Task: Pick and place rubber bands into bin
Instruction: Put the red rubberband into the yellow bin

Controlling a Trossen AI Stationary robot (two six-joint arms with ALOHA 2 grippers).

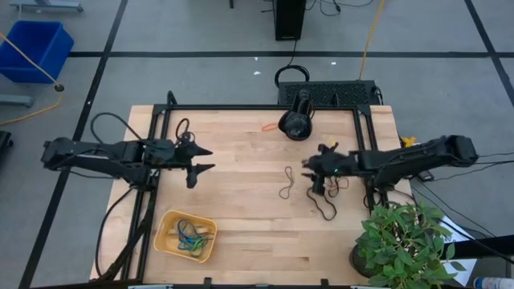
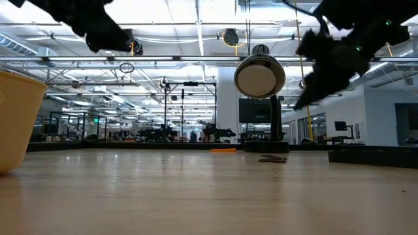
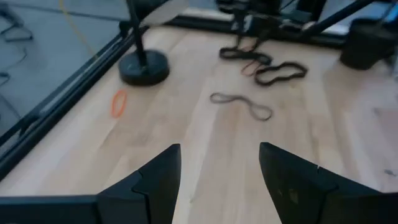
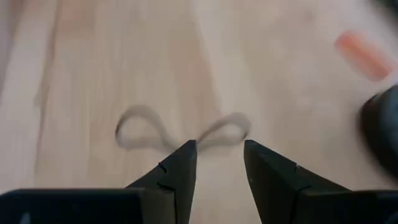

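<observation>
Several rubber bands in bin [image 1: 186, 234] already — blue and green loops lying in the orange-yellow bin [image 1: 167, 246], which sits at the table's [image 1: 241, 225] near-left corner.

Landmark: the black round lamp base [image 1: 296, 123] at the far edge of the table.

- Brown band [image 1: 287, 183]: loose figure-eight flat on the wood, nearer than the lamp base, roughly mid-table. Right wrist view shows it just ahead of that arm's fingertips, not touched.
- Dark bands [image 1: 324, 205]: loose tangle nearer than the lamp base and to its right, under and just past the right gripper.
- Orange band [image 1: 268, 126]: just left of the lamp base, near the table's far edge. Also visible in left wrist view beside the base.
- Right gripper [image 1: 310, 169]: hovering off the table, nearer than the lamp base, between the brown band and the dark tangle. Fingers spread apart, nothing between them.
- Left gripper [image 1: 210, 158]: well left of the lamp base, up off the wood, pointing toward table centre. Fingers spread wide, empty.
- Potted plant [image 1: 399, 238]: near-right corner, far side from the bin.

Low view: both grippers are up in the air, clear of the tabletop.
</observation>
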